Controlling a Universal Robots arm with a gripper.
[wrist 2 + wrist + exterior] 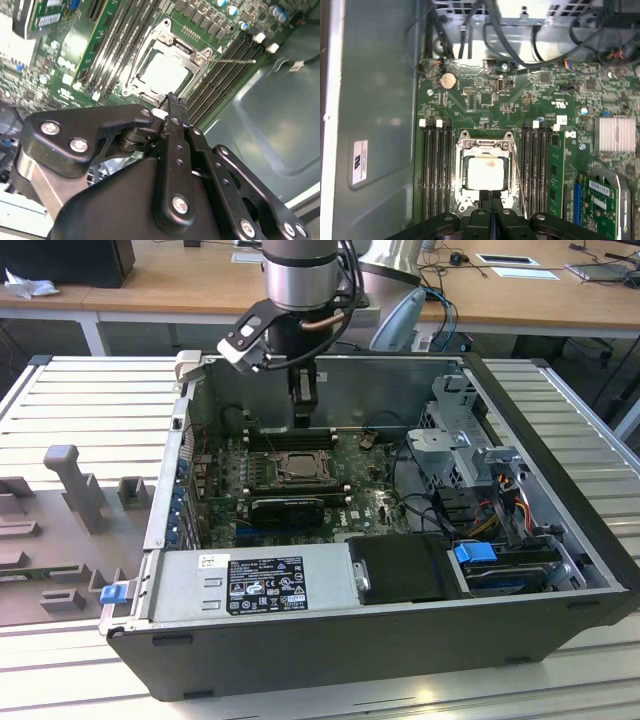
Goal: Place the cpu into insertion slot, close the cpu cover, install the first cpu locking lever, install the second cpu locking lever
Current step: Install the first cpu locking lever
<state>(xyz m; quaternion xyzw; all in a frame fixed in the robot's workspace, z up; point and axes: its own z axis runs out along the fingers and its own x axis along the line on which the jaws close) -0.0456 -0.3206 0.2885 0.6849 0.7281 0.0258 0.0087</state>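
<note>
Gripper (490, 197) hangs over one edge of the metal cover (485, 146), jaws pressed together; chip (485, 172) sits inside, cover flat around it on green board (485, 102).

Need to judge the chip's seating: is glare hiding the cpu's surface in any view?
In both wrist views glare washes the cpu to near white, hiding surface detail; in the exterior view the insertion slot sits dark, shaded inside the case.

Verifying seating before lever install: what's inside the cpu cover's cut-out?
In the first wrist view the cpu shows pale through the cut-out of the cpu cover. Whatever lies under the chip is covered, and the end effector hides the cover's near edge.
</note>
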